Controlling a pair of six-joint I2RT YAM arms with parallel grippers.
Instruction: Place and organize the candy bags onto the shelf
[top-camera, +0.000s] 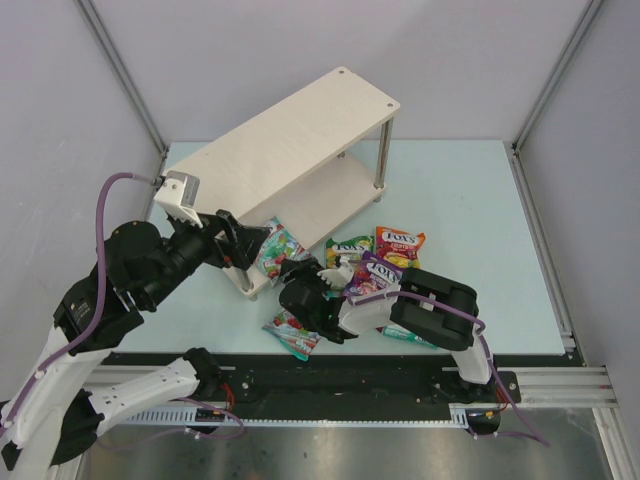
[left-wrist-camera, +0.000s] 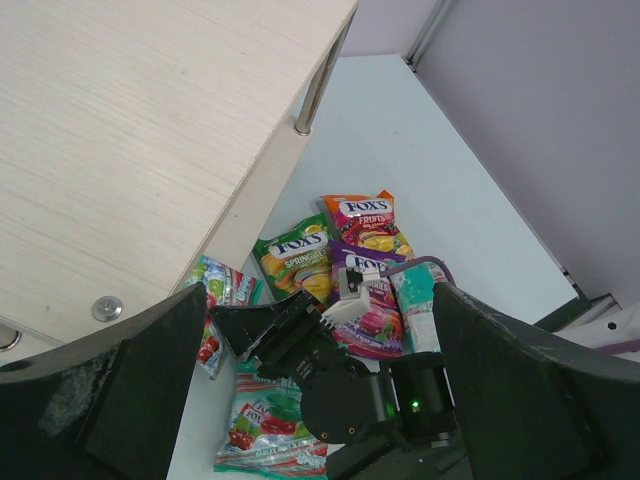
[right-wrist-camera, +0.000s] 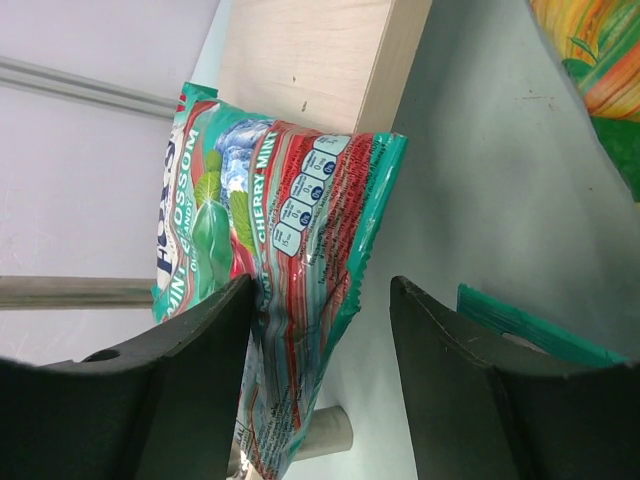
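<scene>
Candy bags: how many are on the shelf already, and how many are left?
Barely started. The pale wooden two-tier shelf has nothing on its top board. In hand: a teal cherry-mint bag leaning against its lower board, between the right gripper's open fingers. Waiting: green-yellow, red-orange, purple and two more teal bags on the table.

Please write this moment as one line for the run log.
left gripper: open, by shelf end | right gripper: open, at teal bag leaning on shelf | other bags: on table
</scene>
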